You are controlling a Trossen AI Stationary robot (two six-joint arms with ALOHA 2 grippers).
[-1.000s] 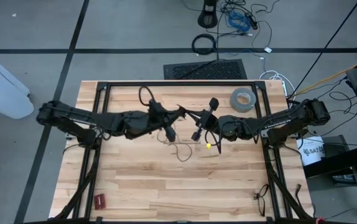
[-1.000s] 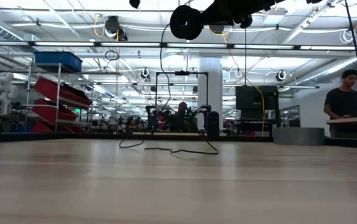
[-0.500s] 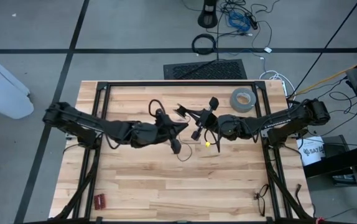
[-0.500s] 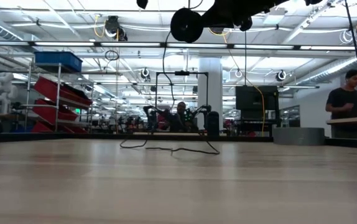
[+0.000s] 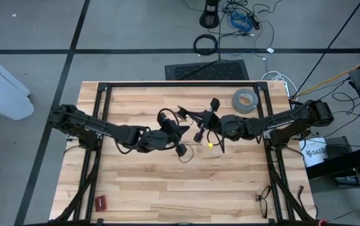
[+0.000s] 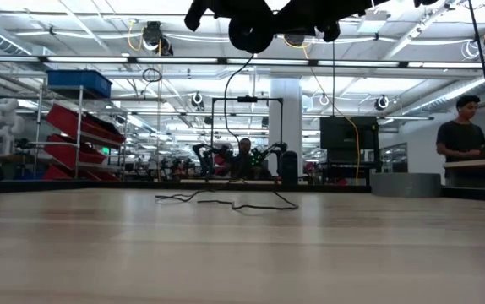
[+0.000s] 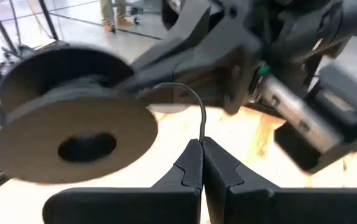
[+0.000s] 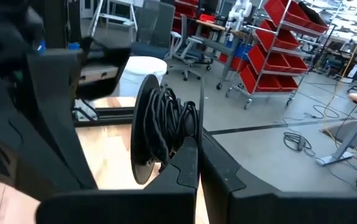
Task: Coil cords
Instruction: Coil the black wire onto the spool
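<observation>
**Cord ran from left pinch up to spool in right grip**

Both arms met over the middle of the table point(image 5: 136, 188), raised well off it. My right gripper point(image 8: 198, 142) had its fingers pressed together on the rim of a dark spool point(image 8: 160, 134), several turns of cord point(image 7: 198, 109) already wrapped on its hub. The spool's axle lay roughly level, its flat face point(image 7: 73, 134) turned toward the left arm.

The left gripper point(image 7: 202, 146) was pinched on the thin black wire, which rose from the fingertips and arched over toward the spool just ahead. The left gripper sat just beside the spool, on the side nearer the front edge of the table in the high view.

The loose remainder of the cord hung down and lay in slack loops on the wood below the two grippers, a yellowish spot point(image 5: 210, 146) showing near the right one.

My judgement: the wrap turned on the left gripper circling the hub, since it was the nearer hand to the free strand.

Roll of tape point(image 5: 244, 99) sat apart, toward the far right corner.
</observation>
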